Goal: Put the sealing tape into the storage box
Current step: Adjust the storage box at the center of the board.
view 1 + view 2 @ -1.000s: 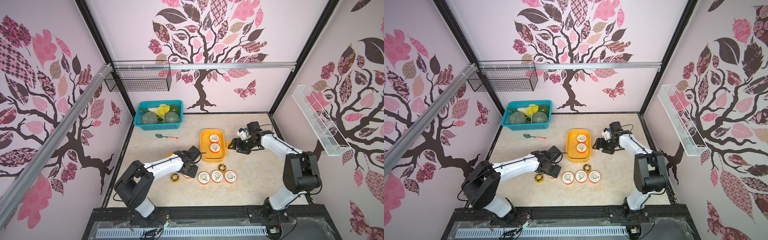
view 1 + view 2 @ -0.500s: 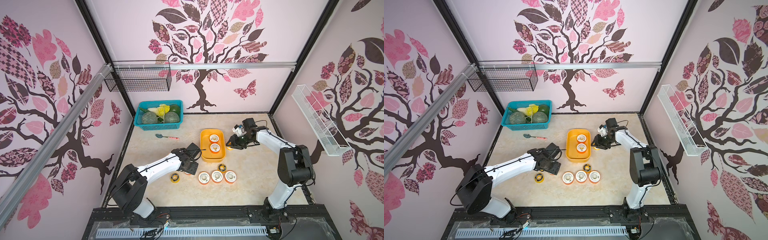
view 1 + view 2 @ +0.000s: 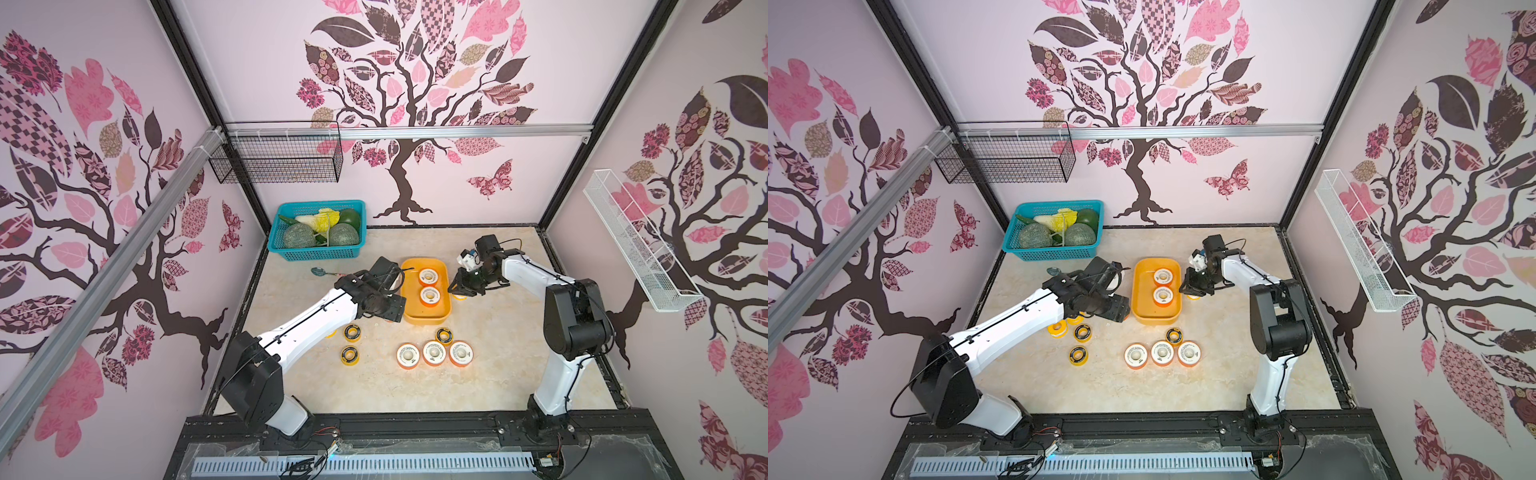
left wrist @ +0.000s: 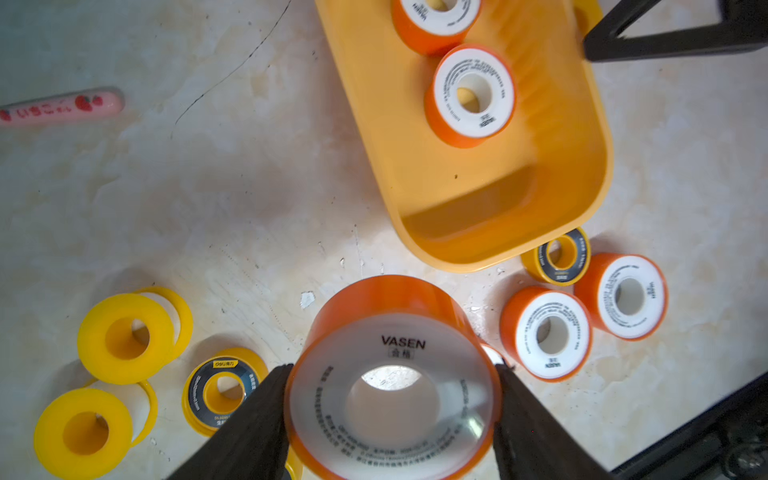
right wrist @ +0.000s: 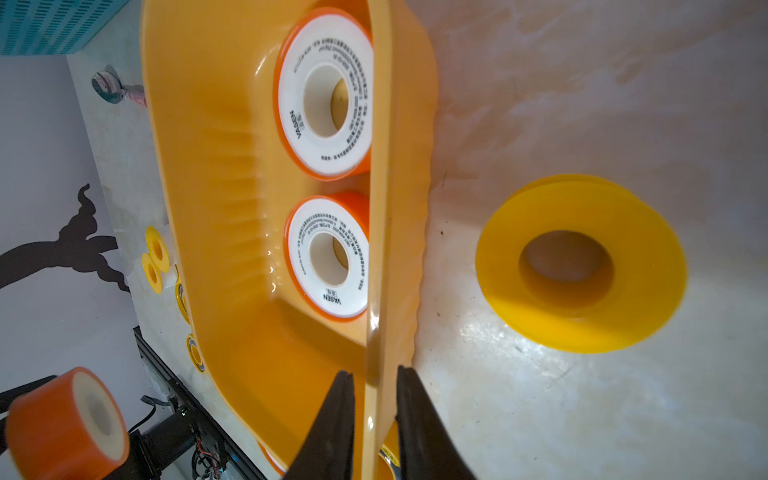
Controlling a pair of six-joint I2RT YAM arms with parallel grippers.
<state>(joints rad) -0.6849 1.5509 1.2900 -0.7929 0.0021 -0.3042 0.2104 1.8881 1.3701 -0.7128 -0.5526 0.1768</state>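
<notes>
Right gripper (image 5: 374, 372) swung over, now pinching the storage box (image 3: 426, 312) rim at 3 o'clock; left gripper (image 4: 390, 368) clamps an orange spool (image 4: 386, 299) at 9. Next: drop it in, free 6 o'clock end.

Marble tabletop (image 3: 519, 374) bears storage box (image 3: 426, 317), loose sealing tape (image 3: 434, 353), teal basket (image 3: 316, 252) and spoon (image 3: 320, 272).

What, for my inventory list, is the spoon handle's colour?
Spoon handle: pink with red strawberries; left wrist view.
</notes>
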